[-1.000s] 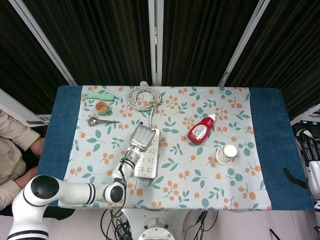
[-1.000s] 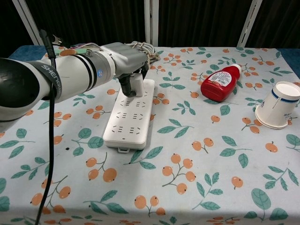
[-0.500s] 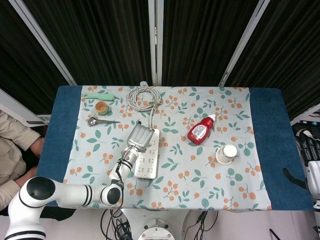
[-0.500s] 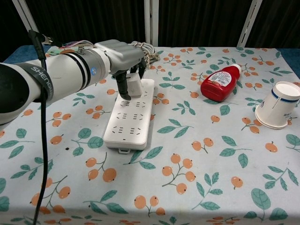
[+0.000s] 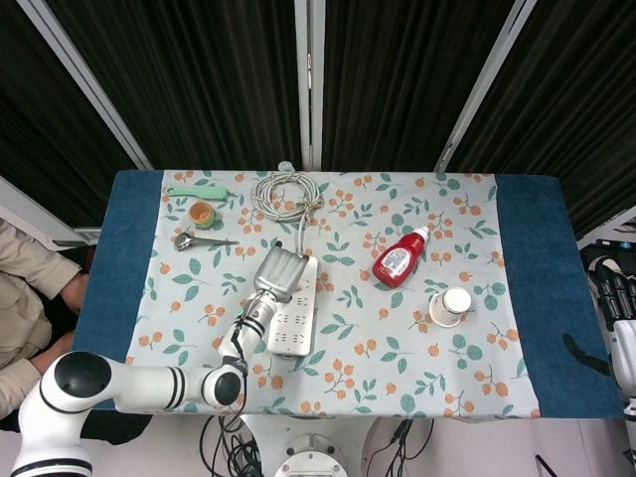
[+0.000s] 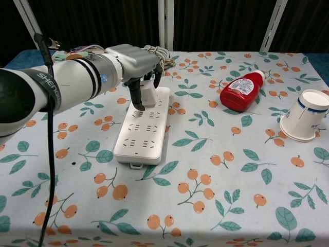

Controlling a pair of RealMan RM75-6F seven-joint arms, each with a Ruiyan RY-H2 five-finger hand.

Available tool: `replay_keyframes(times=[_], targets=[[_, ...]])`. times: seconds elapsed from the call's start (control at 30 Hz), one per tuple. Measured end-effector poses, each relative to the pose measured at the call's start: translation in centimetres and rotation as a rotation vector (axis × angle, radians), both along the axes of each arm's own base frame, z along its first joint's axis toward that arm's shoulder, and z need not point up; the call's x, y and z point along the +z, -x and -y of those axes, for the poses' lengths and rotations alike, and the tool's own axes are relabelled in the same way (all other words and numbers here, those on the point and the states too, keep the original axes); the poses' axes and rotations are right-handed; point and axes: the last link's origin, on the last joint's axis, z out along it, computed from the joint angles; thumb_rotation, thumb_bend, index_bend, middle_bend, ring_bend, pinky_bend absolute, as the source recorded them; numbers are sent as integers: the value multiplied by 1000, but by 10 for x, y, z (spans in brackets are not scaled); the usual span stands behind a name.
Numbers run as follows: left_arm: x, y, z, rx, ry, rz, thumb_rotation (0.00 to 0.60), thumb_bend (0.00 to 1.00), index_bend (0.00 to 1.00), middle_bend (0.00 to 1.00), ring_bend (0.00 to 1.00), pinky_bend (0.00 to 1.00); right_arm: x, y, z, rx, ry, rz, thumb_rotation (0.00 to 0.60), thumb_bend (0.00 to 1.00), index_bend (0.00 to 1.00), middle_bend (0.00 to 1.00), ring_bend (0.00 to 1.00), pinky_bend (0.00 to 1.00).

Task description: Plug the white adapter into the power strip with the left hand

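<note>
The left hand [image 6: 138, 60] is reaching over the far end of the power strip [image 6: 143, 127], and its fingers [image 6: 136, 99] are pointing down and opening around the white adapter [image 6: 148, 94]. The adapter is standing upright on the top face of the strip, at the end where the cable is leaving. I cannot tell if its pins are fully inside the socket. In the head view the same hand [image 5: 281, 269] is covering that end of the strip [image 5: 289, 322], so the adapter is hidden there.

The strip is lying flat on the tabletop [image 6: 241, 170], with its long body running from under the hand toward the robot. Just behind the hand, the grey cable [image 5: 286, 192] is lying in a coil. Well to the right of the hand, a red bottle [image 6: 241, 90] is lying on its side, and further right a paper cup [image 6: 307, 121] is standing upside down. To the left of the hand and further back there are a small orange pot [image 5: 202, 214], a green tool [image 5: 198, 190] and a metal tool [image 5: 199, 240].

The right hand [image 5: 621, 308] is showing only at the right edge of the head view, off the tabletop, well apart from everything. I cannot tell how its fingers are lying.
</note>
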Motion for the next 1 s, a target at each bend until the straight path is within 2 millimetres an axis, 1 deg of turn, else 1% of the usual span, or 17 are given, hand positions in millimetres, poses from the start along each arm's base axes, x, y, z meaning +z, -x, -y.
replay_keyframes(times=[0.03,0.1,0.2,0.47,0.6,0.7,0.73,0.77,0.87,0.97,1.0], targets=[[1,0,1,2,2,3,600,110,244,380,287,224,0,0,0,1,0,1,600,159,0,0,0,0],[3,0,1,6,6,13,600,110,200,321,224,174,0,0,1,3,-1,1,600,159,0,0,0,0],[8,-1,3,8,9,41,600,110,185,275,185,137,0,-1,1,8,-3,1,600,159,0,0,0,0],[26,-6,7,2,14,125,600,110,182,267,183,136,0,-1,1,10,-2,1,600,159,0,0,0,0],[37,-10,9,-5,8,217,600,110,222,289,191,148,2,-2,0,15,1,-3,600,160,0,0,0,0],[45,-13,9,6,10,337,600,122,298,350,263,209,1,-3,0,19,-1,-5,600,159,0,0,0,0],[47,-13,9,16,14,395,600,141,338,385,302,254,1,-3,-1,20,-2,-5,600,159,0,0,0,0],[49,-14,9,25,18,442,600,156,360,404,320,278,1,-3,-1,20,-1,-4,600,159,0,0,0,0],[52,-13,8,67,41,612,600,235,455,497,408,388,1,-3,-2,19,-1,-5,600,159,0,0,0,0],[52,-11,7,135,76,805,600,346,544,590,523,570,1,-4,-2,21,-4,-8,600,159,0,0,0,0],[51,-10,7,160,90,866,600,370,564,612,548,610,1,-5,-2,22,-4,-8,600,159,0,0,0,0]])
